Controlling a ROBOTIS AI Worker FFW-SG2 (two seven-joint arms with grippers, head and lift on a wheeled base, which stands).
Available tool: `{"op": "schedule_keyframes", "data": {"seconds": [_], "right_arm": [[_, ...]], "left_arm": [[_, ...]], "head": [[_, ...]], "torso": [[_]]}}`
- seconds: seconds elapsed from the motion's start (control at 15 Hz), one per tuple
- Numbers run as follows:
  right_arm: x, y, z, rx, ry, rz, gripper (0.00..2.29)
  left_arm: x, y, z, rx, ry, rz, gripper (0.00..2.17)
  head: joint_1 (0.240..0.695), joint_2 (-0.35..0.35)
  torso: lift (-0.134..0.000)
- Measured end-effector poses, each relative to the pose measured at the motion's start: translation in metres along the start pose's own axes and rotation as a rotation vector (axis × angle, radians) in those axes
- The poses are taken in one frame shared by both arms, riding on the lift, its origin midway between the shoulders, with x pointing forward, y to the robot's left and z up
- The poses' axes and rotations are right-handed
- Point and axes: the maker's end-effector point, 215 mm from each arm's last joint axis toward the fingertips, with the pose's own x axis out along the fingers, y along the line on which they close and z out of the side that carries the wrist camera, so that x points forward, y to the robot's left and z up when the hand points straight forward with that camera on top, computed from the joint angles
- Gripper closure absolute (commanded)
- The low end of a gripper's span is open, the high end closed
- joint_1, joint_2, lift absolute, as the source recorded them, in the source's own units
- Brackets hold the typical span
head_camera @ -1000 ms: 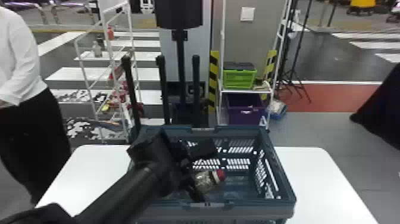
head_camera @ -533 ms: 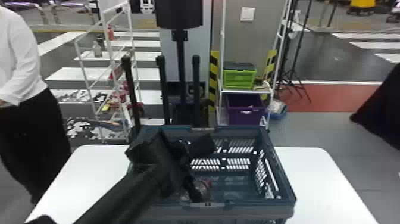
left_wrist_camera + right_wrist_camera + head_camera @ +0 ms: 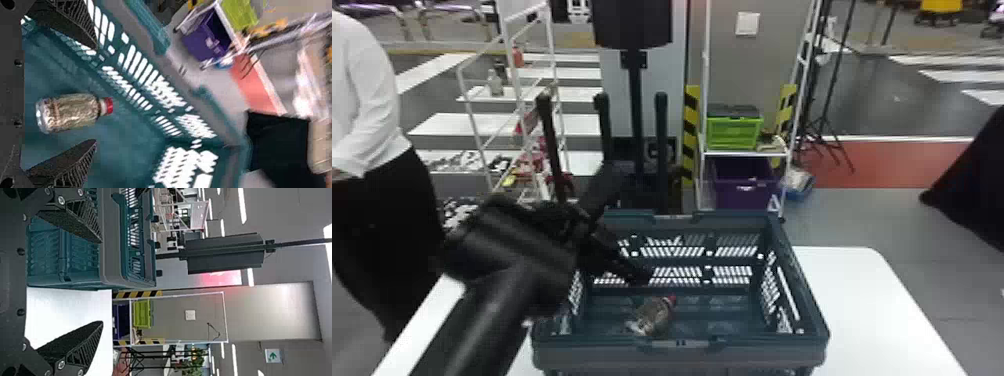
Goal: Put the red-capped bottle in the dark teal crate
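Beyond the left gripper [image 3: 633, 226] and over to its left stands a white rack [image 3: 524, 7]; under its arm and away to the right spreads a white table [image 3: 862, 300]. Straight behind it rises a black stand [image 3: 632, 25]. Farther right, well back, shelves carry a lime-green box [image 3: 732, 134] above a purple bin [image 3: 742, 186], then comes a red patch of floor [image 3: 862, 162]. The dark teal crate [image 3: 762, 347] sits on the table, its open top beneath and to the right of the left gripper. The red-capped bottle [image 3: 654, 317] lies on its side on the crate floor, below the gripper and toward the near wall. In the left wrist view the fingers [image 3: 58, 166] are well apart, the bottle clear of both, its red cap [image 3: 109, 105] pointing away from the gripper's base. The right gripper [image 3: 102, 282] has its fingers spread too, before the crate's side and the table.
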Motion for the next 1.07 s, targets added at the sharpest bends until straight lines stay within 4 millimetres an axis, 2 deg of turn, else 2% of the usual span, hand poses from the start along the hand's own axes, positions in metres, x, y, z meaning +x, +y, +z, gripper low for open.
{"op": "schedule_keyframes", "data": {"seconds": [0.13, 0.2, 0.27, 0.4, 0.47, 0.67, 0.87, 1.07], "right_arm": [[0.000, -0.001, 0.002, -0.001, -0.004, -0.001, 0.15], [0.001, -0.001, 0.003, -0.001, -0.006, -0.001, 0.15], [0.001, -0.001, 0.003, -0.001, -0.006, 0.000, 0.15], [0.001, -0.002, 0.003, -0.001, -0.006, 0.002, 0.15], [0.001, -0.002, 0.003, -0.001, -0.005, 0.002, 0.15], [0.003, -0.001, 0.002, -0.001, -0.006, 0.007, 0.15], [0.005, 0.002, 0.004, -0.001, -0.012, 0.016, 0.15], [0.006, 0.003, 0.004, -0.005, -0.008, 0.024, 0.15]], "left_arm": [[-0.039, 0.012, 0.001, -0.106, -0.126, 0.053, 0.02], [-0.061, 0.017, -0.005, -0.144, -0.176, 0.099, 0.02], [-0.082, 0.021, -0.014, -0.171, -0.208, 0.151, 0.01], [-0.131, 0.029, -0.046, -0.232, -0.255, 0.300, 0.01], [-0.150, 0.028, -0.063, -0.260, -0.259, 0.357, 0.01], [-0.196, 0.015, -0.122, -0.311, -0.249, 0.557, 0.01], [-0.224, -0.015, -0.140, -0.300, -0.380, 0.690, 0.01], [-0.232, -0.057, -0.162, -0.342, -0.487, 0.752, 0.01]], "head": [[0.499, 0.000], [0.499, 0.000], [0.499, 0.000], [0.499, 0.000], [0.499, 0.000], [0.499, 0.000], [0.499, 0.000], [0.499, 0.000]], "torso": [[0.000], [0.000], [0.000], [0.000], [0.000], [0.000], [0.000], [0.000]]}}
